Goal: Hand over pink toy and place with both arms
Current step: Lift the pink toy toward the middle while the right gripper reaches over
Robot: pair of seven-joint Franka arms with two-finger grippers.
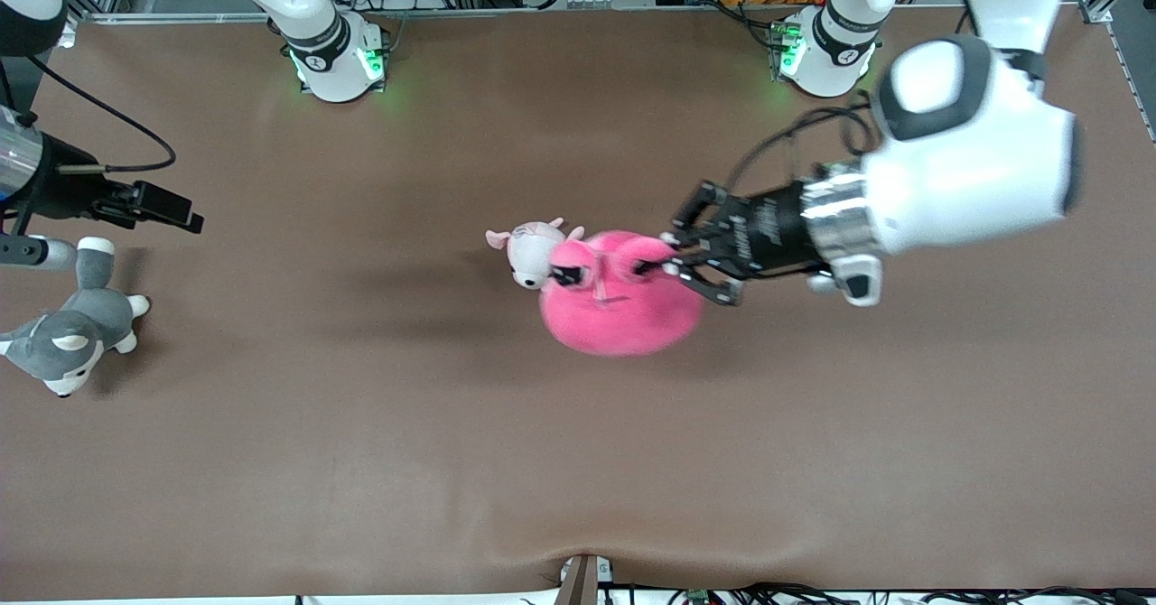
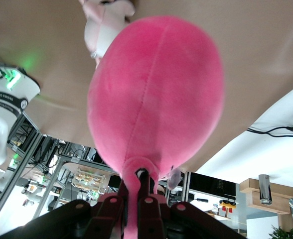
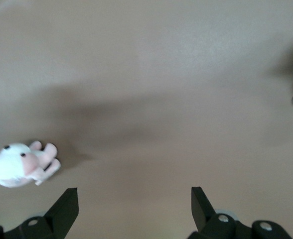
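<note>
While the left gripper (image 1: 664,266) is pinching the pink toy (image 1: 623,302) aloft at table centre, the right gripper (image 1: 158,208) is waiting spread at nine o'clock; handover needs both meeting.

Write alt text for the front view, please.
The left tool, shut on the pink toy, holds it mid-table beside a small white plush. The right tool waits open above a grey husky plush on the brown table.

You had even, bright overhead light; soft shadows lay on the desk (image 1: 361,460); the pink toy (image 1: 623,302) blurred slightly; green base lamps glowed.
</note>
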